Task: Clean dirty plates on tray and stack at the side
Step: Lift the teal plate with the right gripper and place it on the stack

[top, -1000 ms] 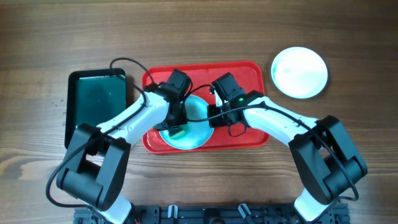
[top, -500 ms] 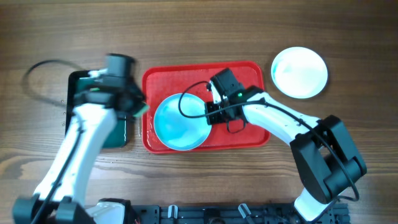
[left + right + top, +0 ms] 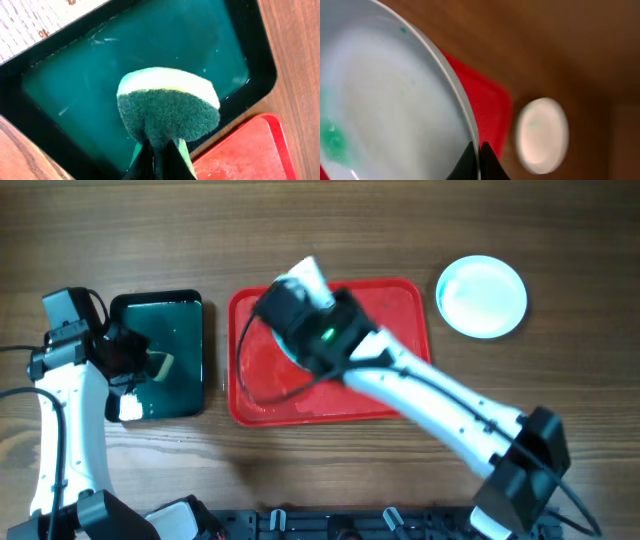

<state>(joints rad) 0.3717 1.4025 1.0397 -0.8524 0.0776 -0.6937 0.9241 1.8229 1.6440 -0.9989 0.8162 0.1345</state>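
Left claw: clenched on a green-and-yellow sponge, held over the water-filled dark green tray.
Right claw: pinching the rim of a pale plate, which is tilted over the red tray.
Green light reflection: on the held plate's face.
Second plate: flat on the wooden surface, right of the red tray and apart from it.

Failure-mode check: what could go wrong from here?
The right gripper pinches the plate only at its rim, above the red tray; it could slip and drop.
The left gripper holds the sponge over the dark tray; the plate may get stacked dirty.
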